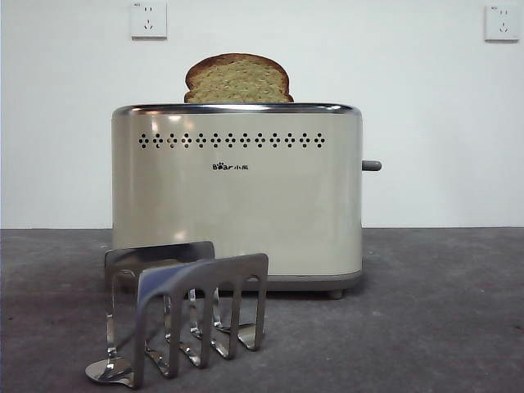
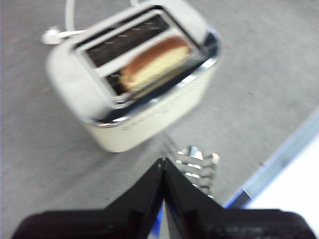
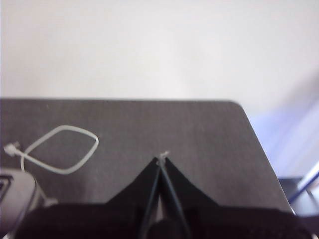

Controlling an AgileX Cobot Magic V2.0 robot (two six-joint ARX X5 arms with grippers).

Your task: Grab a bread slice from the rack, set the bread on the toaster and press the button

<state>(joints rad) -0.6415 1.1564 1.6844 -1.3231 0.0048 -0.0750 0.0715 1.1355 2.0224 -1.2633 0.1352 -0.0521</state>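
The slice of bread [image 1: 237,79] stands in a slot of the cream toaster [image 1: 237,196], its domed top poking above the chrome rim. From above, the left wrist view shows the bread [image 2: 155,62] in the slot nearer the steel rack [image 2: 198,164]. The rack [image 1: 184,311] stands with nothing in it in front of the toaster. The toaster's lever [image 1: 372,165] sticks out on its right side. My left gripper [image 2: 163,162] is shut, high above the rack and toaster. My right gripper [image 3: 162,158] is shut over bare table, away from everything.
A white power cord [image 3: 60,149] lies looped on the grey table behind the toaster [image 3: 15,196]. Two wall sockets [image 1: 148,20] sit high on the white wall. The table's edge [image 2: 279,159] runs close to the rack.
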